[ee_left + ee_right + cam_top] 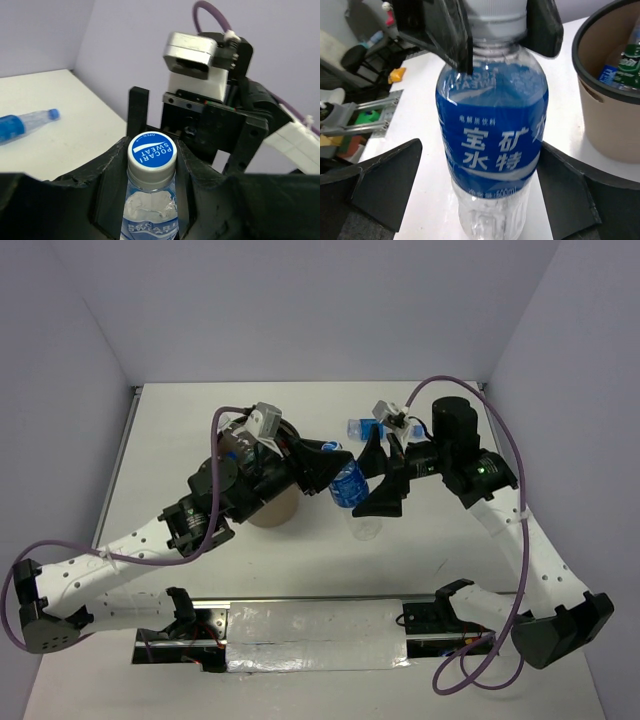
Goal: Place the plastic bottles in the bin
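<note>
Your left gripper (pixel 335 462) is clamped on the neck of a blue-label bottle (pixel 348 485), just under the cap. The left wrist view shows both fingers (pixel 112 185) tight against the neck, with the blue-and-white cap (pixel 151 151) sitting above them.

Your right gripper (pixel 378 480) is spread wide. In the right wrist view its fingers (pixel 385 185) flank the bottle's lower body on both sides with a gap on the left. On the right side you can't tell if there's contact. It isn't squeezing anything.

The held bottle is cap-up and slightly tilted in the overhead view, with its clear base toward the near edge. You can't tell whether the base touches the table (pixel 200 430).

The bin (pixel 275 510) stands upright on the table, partly under your left wrist. The held bottle is just to its right, beside the rim and not over the opening.

Inside the bin, the right wrist view shows a green-label bottle (pixel 630 57) and part of another blue label (pixel 609 75) next to it.

One more bottle (pixel 362 427) lies on its side on the table behind the two grippers, toward the back wall. It's apart from both grippers and from the bin.
</note>
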Tool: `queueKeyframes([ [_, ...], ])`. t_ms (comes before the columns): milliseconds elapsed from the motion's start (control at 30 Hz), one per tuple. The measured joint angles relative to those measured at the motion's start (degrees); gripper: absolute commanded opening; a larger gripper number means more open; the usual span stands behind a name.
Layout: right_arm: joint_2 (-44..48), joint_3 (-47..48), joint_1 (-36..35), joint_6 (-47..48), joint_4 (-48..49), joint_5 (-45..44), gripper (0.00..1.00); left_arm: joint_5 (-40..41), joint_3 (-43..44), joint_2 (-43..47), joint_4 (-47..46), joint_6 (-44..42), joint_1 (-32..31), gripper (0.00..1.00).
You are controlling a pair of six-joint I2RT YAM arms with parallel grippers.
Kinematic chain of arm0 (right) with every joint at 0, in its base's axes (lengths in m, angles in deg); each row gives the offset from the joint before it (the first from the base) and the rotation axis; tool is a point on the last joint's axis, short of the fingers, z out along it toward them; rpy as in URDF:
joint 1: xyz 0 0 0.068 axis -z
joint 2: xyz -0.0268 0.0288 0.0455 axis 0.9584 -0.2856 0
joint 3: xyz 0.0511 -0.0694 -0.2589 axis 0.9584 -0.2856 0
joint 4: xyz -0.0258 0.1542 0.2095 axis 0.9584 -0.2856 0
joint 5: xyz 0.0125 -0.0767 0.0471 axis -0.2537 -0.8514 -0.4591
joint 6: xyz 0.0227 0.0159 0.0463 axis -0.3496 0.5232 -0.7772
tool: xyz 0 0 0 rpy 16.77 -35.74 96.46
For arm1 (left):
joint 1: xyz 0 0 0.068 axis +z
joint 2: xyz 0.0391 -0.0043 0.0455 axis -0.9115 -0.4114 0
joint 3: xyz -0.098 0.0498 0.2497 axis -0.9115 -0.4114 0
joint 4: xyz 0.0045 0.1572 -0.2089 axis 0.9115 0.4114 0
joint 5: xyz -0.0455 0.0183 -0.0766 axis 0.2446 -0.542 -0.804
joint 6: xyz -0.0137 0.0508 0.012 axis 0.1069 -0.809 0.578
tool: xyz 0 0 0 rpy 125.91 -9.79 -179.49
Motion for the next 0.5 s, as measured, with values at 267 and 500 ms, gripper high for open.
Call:
queueKeyframes([
  [267, 2.4, 0.6, 2.2, 11.7, -8.7, -5.6, 1.0, 13.5, 9.2, 2.0, 11.3, -9.2, -0.1, 0.0],
  [500, 6.6, 0.6, 9.6, 20.5, -16.7, -5.8, 1.0, 30.5, 17.9, 5.2, 12.7, -24.2, 0.3, 0.0],
])
